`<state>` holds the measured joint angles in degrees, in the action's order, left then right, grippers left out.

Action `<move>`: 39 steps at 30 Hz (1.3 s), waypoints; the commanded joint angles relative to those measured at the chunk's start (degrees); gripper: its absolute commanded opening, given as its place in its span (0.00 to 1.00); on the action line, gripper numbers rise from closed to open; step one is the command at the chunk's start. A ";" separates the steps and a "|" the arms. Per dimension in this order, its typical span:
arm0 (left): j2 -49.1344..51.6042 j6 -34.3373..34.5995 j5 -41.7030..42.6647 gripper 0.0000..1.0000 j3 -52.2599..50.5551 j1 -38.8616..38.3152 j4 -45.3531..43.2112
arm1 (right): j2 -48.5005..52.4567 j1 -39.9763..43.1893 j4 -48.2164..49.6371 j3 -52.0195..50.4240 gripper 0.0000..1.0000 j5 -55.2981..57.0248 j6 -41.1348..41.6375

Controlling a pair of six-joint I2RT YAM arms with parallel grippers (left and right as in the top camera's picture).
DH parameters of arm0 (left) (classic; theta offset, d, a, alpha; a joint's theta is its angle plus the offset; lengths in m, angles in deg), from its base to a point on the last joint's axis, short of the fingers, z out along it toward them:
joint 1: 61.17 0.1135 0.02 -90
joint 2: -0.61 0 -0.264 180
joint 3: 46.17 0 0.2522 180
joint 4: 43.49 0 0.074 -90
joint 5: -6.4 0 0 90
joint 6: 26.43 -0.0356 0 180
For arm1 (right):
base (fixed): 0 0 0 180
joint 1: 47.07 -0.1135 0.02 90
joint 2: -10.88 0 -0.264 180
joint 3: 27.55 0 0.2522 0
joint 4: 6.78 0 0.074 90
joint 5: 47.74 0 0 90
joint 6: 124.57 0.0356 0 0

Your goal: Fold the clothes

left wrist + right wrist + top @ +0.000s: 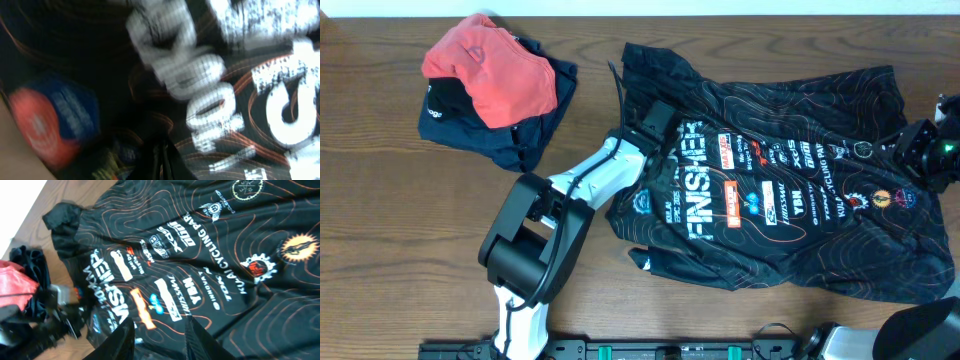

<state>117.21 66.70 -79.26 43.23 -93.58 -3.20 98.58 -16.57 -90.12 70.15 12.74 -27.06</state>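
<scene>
The clothes, a black jersey [790, 210] with orange contour lines, white lettering and small logos, lie spread and rumpled over the middle and right of the table. My left gripper [655, 120] is down on its left part, next to the big white lettering. In the blurred left wrist view the jersey [225, 75] fills the frame and the gripper [162, 162] is shut, with black fabric pinched between its jaws. My right gripper [912, 145] hovers at the jersey's right edge. In the right wrist view it [162, 337] stands open, with the jersey [210, 255] showing between its fingers.
A coral-red garment [490, 65] lies on a navy garment [535, 130] at the table's back left, apart from the jersey. My left arm [580, 190] stretches from the front left across bare wood [400, 220] to the jersey.
</scene>
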 commanded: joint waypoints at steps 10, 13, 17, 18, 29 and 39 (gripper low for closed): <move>4.55 -2.36 -4.68 0.07 6.95 11.30 -18.80 | -1.18 -0.52 -0.96 -0.04 0.31 1.05 -1.20; 4.15 -2.16 -2.60 0.07 14.01 13.53 -12.68 | -1.18 -0.52 -0.98 -0.04 0.31 1.07 -1.20; 2.56 -2.19 -2.62 0.17 22.64 14.78 0.55 | -1.18 -0.52 -0.98 -0.04 0.33 1.88 -1.18; 1.75 -2.19 -2.62 0.31 24.46 14.84 5.01 | -1.18 -0.52 -1.01 -0.04 0.34 2.80 -1.18; -4.39 5.09 1.46 0.72 25.16 14.82 45.07 | -1.18 -0.52 -1.18 -0.07 0.45 8.81 1.29; -4.42 5.84 19.26 0.60 5.05 10.56 43.98 | -1.11 -0.52 -1.40 -0.66 0.50 10.71 2.27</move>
<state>112.49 71.32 -65.60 52.76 -80.83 42.00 98.55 -16.57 -91.39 70.04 22.62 -25.79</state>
